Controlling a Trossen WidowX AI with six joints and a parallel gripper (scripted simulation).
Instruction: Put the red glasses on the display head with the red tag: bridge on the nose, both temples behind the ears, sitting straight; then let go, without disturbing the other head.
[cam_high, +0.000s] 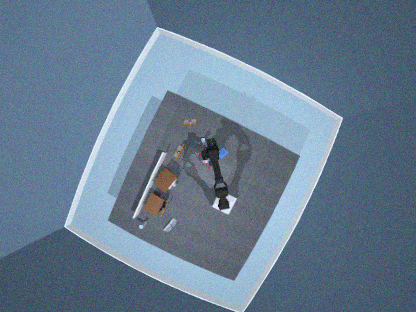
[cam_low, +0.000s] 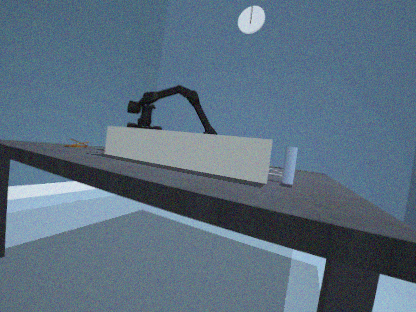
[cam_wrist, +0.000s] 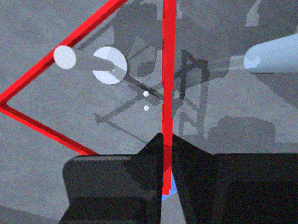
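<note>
The red glasses (cam_wrist: 168, 75) are held up in my gripper (cam_wrist: 164, 137), which is shut on one straight red bar of them. Another part of the red frame bends to a corner at the left of the wrist view. In the top view a little red (cam_high: 202, 158) shows beside the dark gripper. Two brown blocky shapes, seemingly the display heads, a farther one (cam_high: 165, 179) and a nearer one (cam_high: 156, 204), stand beside the long white wall (cam_high: 150, 185) (cam_low: 187, 155), well away from the gripper. Their faces and tags cannot be made out. In the exterior view the wall hides the heads and glasses.
Orange glasses (cam_high: 192, 122) (cam_low: 77, 145) and a second orange pair (cam_high: 179, 149) lie on the table. Grey glasses (cam_high: 170, 225) lie near the heads. A pale cylinder (cam_low: 290, 166) stands by the wall's end. A blue square (cam_high: 223, 153) and a light-blue cylinder (cam_wrist: 275, 55) are near the gripper.
</note>
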